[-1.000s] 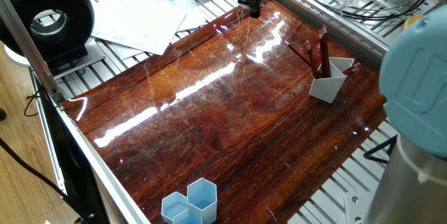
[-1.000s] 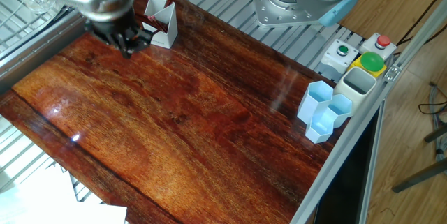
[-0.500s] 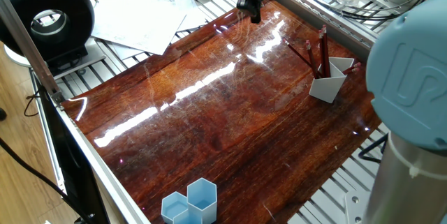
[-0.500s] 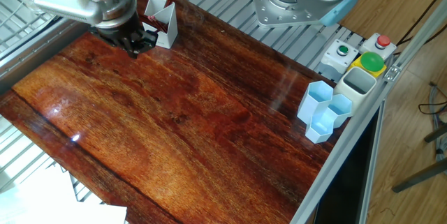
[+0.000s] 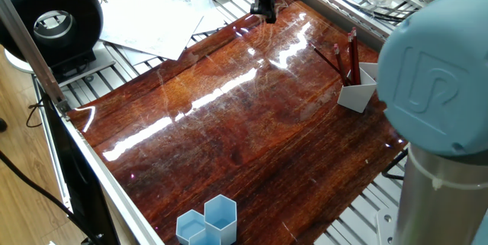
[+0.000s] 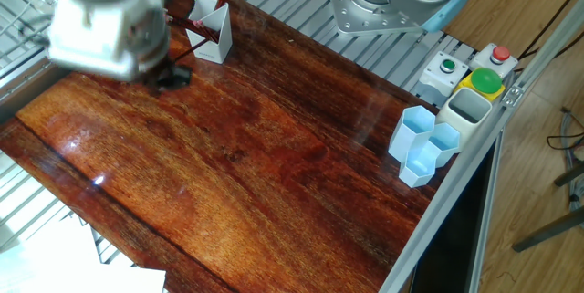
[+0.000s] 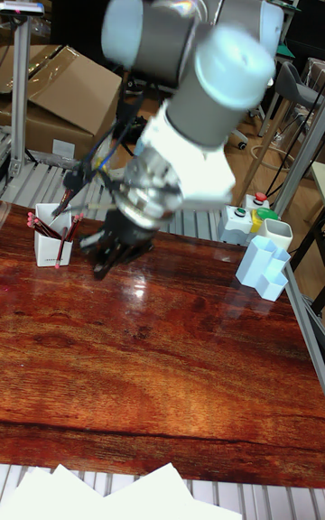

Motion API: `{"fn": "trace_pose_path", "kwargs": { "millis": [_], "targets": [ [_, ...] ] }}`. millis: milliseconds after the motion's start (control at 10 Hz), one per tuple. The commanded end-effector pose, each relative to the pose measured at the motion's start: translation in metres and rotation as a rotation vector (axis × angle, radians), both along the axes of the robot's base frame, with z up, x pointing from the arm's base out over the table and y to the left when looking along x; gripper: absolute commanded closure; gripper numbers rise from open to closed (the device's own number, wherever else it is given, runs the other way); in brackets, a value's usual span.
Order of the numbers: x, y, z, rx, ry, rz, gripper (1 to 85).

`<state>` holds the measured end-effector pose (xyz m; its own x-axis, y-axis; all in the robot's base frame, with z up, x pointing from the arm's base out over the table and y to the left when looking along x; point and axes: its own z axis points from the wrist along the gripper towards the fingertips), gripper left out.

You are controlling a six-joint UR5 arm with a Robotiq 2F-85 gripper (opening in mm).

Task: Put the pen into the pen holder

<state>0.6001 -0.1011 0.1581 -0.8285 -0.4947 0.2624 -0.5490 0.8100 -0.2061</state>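
Standing in the pen holder [image 5: 360, 92] are several dark red pens [image 5: 352, 56], leaning at different angles with their tops well above its slanted rim; one of them slants low across the board behind the cup; no pen lies loose on the table as far as any view shows. The white holder sits upright near the right far corner of the glossy wooden table [image 5: 229, 130] in one fixed view, at the far left in the other fixed view [image 6: 209, 30] and at the left edge in the tall fixed view [image 7: 51, 238]. The gripper [image 7: 116, 254] hangs well above the board, near the holder but apart from it, fingers pointing down; motion blur smears it in the other fixed view [image 6: 171, 78] and it is small and dark in one fixed view [image 5: 264, 7]; whether the fingers are apart or together cannot be told, and nothing is visibly between them. Light blue hexagonal cups [image 6: 424, 144] stand at the opposite side of the table, well apart from the holder; a box with red and green buttons [image 6: 479, 74] sits just beyond them; white paper sheets [image 5: 156, 17] lie off the board's far left corner beside a black ring-shaped device [image 5: 52, 20].
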Motion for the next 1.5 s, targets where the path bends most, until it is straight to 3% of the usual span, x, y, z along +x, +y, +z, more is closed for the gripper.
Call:
{"fn": "trace_pose_path", "kwargs": {
  "millis": [0,300,400,500,800,1100,1200,1400],
  "targets": [
    [0.011,-0.009,-0.026,-0.04,-0.028,0.031,84.7],
    [0.003,-0.032,-0.041,-0.074,-0.077,0.006,84.7],
    [-0.006,-0.034,-0.048,-0.064,-0.071,-0.005,84.7],
    [-0.012,-0.041,-0.05,-0.082,-0.068,-0.001,84.7],
    [-0.036,-0.044,-0.064,-0.052,-0.055,-0.013,84.7],
    [-0.038,-0.039,-0.066,-0.031,-0.061,-0.029,84.7],
    [-0.043,-0.035,-0.067,-0.014,-0.045,-0.037,84.7],
    [-0.066,-0.026,-0.067,0.015,0.039,-0.074,84.7]
  ]
}}
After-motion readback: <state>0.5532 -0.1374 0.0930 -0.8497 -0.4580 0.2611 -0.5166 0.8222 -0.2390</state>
